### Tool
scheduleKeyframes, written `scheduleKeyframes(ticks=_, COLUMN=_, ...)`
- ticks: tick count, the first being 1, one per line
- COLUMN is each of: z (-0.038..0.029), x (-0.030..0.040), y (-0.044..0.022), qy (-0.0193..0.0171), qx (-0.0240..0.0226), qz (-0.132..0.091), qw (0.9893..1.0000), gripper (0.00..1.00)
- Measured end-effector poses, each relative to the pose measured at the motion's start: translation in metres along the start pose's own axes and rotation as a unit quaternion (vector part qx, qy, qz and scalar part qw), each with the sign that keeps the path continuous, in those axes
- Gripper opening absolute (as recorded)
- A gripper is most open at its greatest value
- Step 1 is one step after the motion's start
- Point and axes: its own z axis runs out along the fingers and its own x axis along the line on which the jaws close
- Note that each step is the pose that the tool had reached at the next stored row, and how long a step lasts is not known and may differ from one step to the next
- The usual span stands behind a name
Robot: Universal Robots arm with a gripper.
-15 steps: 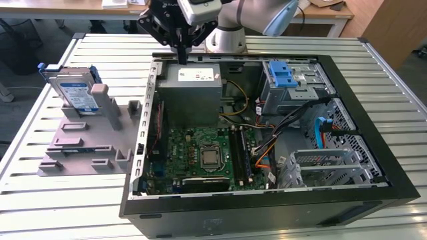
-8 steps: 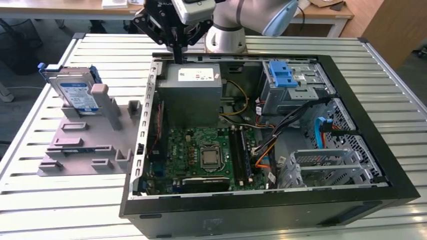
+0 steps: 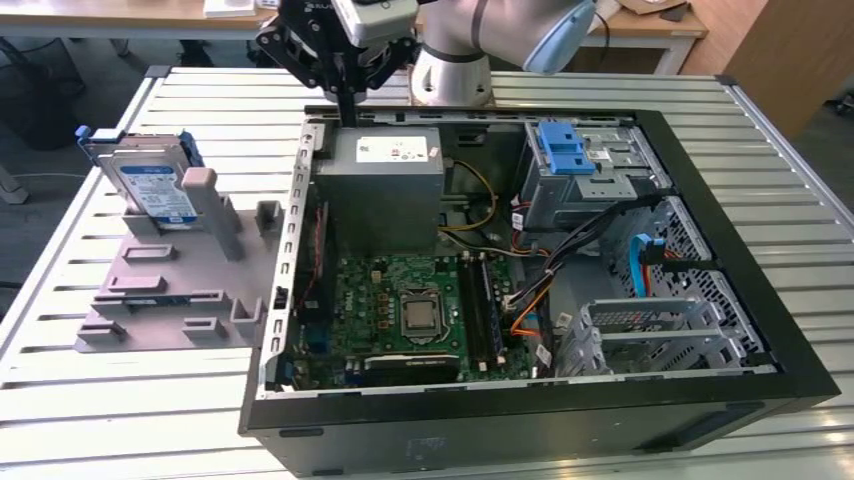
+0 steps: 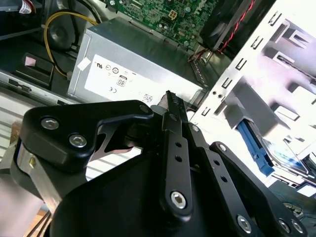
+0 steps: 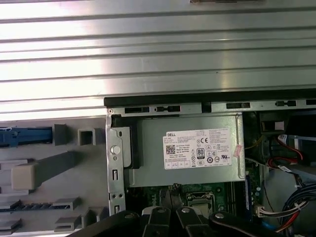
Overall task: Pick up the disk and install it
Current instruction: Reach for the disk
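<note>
Gripper (image 3: 347, 116) fingers are pressed together into one thin black blade in the exterior view, with nothing held between them. The tip hangs just above the back edge of the open computer case (image 3: 534, 430), right over the grey power-supply box (image 3: 380, 190). The disk (image 3: 150, 185) is well apart from the gripper, off toward the exterior view's left and outside the case. It stands on edge in its blue carrier, slotted into a grey holder (image 3: 160, 290) that lies on the slatted bench (image 3: 94, 420). On the gripper's other side, inside the case, a blue bracket (image 3: 574, 150) sits on top of the grey drive cage (image 3: 587, 190).

In the second wrist view the gripper (image 4: 170, 98) shows as closed black links ending in a single empty tip, with the power-supply box (image 4: 133, 64) directly beyond it. The disk (image 4: 276, 150) stands off to one side of the fingers, past the case wall, its blue frame and silver face visible in the holder.

In the first wrist view the gripper (image 5: 170, 190) tip hovers by the edge of the power-supply box (image 5: 197, 148), over the green motherboard (image 5: 224, 195). The disk (image 5: 24, 136) shows as a blue strip in the holder (image 5: 49, 168), beyond the case wall and apart from the gripper.
</note>
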Motion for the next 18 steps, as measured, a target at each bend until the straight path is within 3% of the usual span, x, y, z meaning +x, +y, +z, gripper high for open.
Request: scheduleKeyframes(ticks=18, z=0.0002, x=0.0172, y=0.0041, qy=0.0, qx=0.0001, qz=0.0, qw=1.0, gripper=0.11)
